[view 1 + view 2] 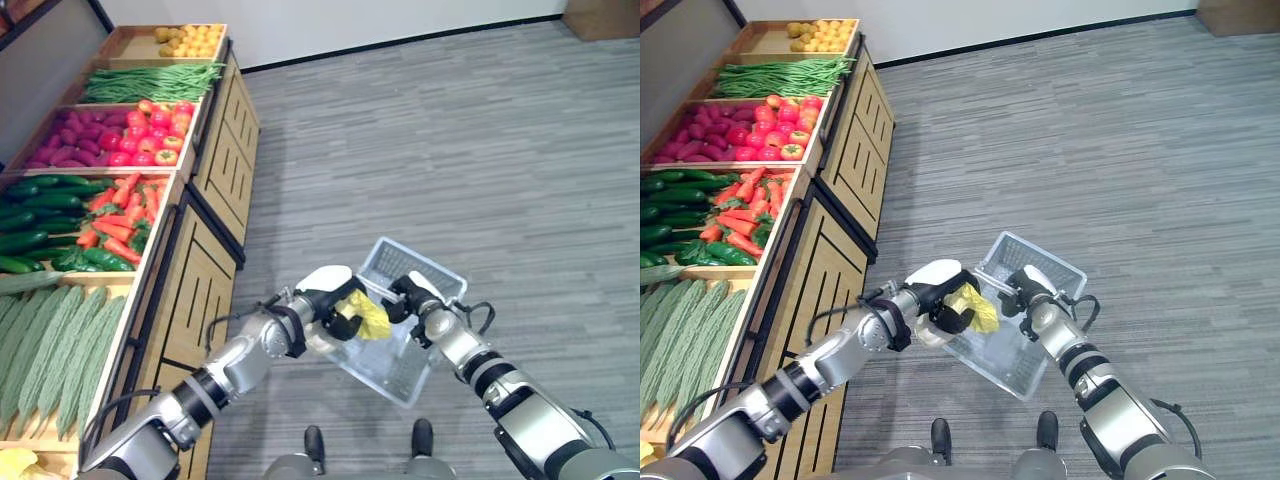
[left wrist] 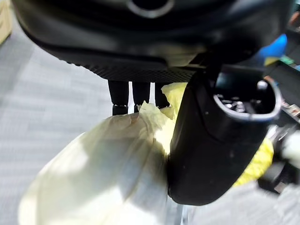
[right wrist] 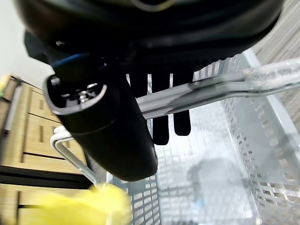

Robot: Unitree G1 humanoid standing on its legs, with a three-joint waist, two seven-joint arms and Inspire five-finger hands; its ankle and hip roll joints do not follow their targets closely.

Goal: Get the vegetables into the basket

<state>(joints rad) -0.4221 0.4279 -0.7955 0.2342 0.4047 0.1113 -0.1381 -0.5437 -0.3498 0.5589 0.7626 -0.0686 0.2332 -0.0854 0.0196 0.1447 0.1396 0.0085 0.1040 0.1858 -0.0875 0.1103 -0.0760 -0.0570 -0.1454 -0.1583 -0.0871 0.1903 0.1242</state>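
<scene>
The left robot hand (image 1: 325, 300) is clenched around one yellow vegetable (image 1: 366, 315), its fingers and thumb wrapped over the pale, leafy mass, as the left wrist view shows. It holds this vegetable above the near left edge of the single clear plastic basket (image 1: 425, 270), which hangs over the grey floor (image 1: 480, 150). The right robot hand (image 1: 415, 296) grips the basket's metal handle (image 3: 211, 89), fingers curled over the bar; the right wrist view shows nothing lying in the basket.

To the left stands one long wooden display stand (image 1: 215, 180) with bins in a row. From its far end they hold small yellow produce (image 1: 188, 40), green beans (image 1: 150, 82), red and purple vegetables (image 1: 125, 130), cucumbers with carrots (image 1: 85, 215), ridged pale green gourds (image 1: 50, 345), and yellow produce nearest the robot.
</scene>
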